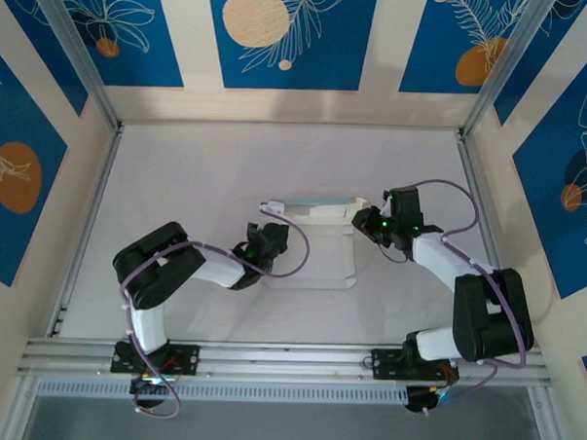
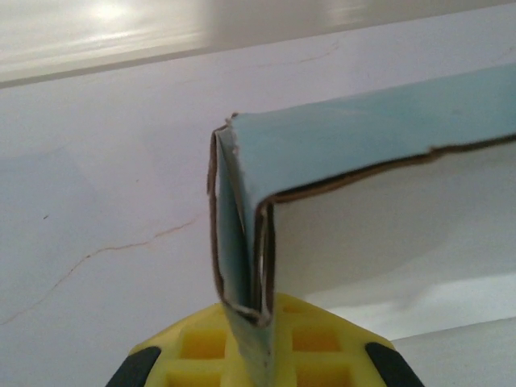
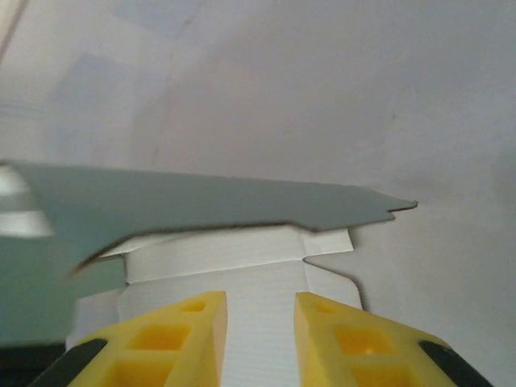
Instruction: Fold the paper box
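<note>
1. The paper box (image 1: 316, 260) lies in the middle of the worktop (image 1: 198, 177), between the two arms. Its base is flat and its far wall (image 3: 210, 205) stands up.
2. The left hand (image 2: 260, 339) is clenched on the doubled corner at the wall's left end, with the card layers nipped between its yellow fingers (image 2: 322, 343).
3. The right hand (image 3: 260, 314) hovers over the white base panel near the wall's right end. Its jaws are parted with nothing between them.
4. From where I stand, the wall is pinned at one end only. A pull or twist from the left hand could crease the thin card off its score, or tear that ragged corner.
5. If the right hand shuts carelessly, it may miss the side flap. It could also shove the light sheet, because nothing weighs the base down.
</note>
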You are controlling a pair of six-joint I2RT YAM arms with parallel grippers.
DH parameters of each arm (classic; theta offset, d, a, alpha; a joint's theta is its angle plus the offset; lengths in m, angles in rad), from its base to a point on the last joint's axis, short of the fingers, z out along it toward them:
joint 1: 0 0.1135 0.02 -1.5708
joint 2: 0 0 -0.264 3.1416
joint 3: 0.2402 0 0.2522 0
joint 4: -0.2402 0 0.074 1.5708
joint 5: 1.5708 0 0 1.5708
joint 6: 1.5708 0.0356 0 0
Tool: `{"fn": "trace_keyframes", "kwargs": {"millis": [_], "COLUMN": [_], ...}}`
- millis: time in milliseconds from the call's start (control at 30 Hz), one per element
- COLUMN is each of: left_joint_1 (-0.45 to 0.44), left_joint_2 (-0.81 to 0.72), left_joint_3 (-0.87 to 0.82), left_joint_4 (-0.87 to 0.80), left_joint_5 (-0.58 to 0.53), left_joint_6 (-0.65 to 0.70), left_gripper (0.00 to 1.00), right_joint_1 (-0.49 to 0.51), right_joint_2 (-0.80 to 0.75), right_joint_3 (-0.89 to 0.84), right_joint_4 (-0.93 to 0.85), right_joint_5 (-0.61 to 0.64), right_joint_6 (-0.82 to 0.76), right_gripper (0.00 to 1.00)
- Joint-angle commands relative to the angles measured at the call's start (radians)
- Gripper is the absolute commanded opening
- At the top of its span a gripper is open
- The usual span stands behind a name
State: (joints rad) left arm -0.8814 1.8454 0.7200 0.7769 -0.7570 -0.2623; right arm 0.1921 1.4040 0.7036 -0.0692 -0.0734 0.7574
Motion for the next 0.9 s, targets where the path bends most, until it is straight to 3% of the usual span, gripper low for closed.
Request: {"fn": "trace_keyframes", "kwargs": {"millis": [0,100,200,433,567,733,867], "left_joint_1": [0.005,0.01,0.01,0.013,0.013,0.013,0.014], "left_joint_2": [0.039,0.038,0.034,0.034,0.032,0.032,0.034], "left_joint_3": [-0.001,0.0,0.001,-0.002,-0.001,0.0,-0.001], "left_joint_4": [-0.009,-0.02,-0.03,-0.032,-0.033,-0.031,-0.034], "left_joint_5": [0.025,0.036,0.044,0.047,0.053,0.064,0.064], "left_joint_6": [-0.047,-0.056,-0.048,-0.048,-0.047,-0.048,-0.049], "left_gripper": [0.0,0.0,0.0,0.0,0.0,0.0,0.0], "right_joint_1": [0.025,0.045,0.064,0.037,0.044,0.044,0.049], "right_joint_2": [0.052,0.124,0.179,0.247,0.271,0.308,0.288], "right_joint_3": [0.05,0.091,0.12,0.137,0.138,0.174,0.139], "right_joint_4": [-0.069,-0.082,-0.089,-0.099,-0.094,-0.079,0.036], "right_joint_5": [0.051,0.058,0.088,0.157,0.187,0.132,0.023], "right_joint_6": [0.0,-0.024,-0.027,0.006,0.019,0.013,0.018], "right_gripper": [0.29,0.38,0.39,0.28,0.27,0.39,0.44]}}
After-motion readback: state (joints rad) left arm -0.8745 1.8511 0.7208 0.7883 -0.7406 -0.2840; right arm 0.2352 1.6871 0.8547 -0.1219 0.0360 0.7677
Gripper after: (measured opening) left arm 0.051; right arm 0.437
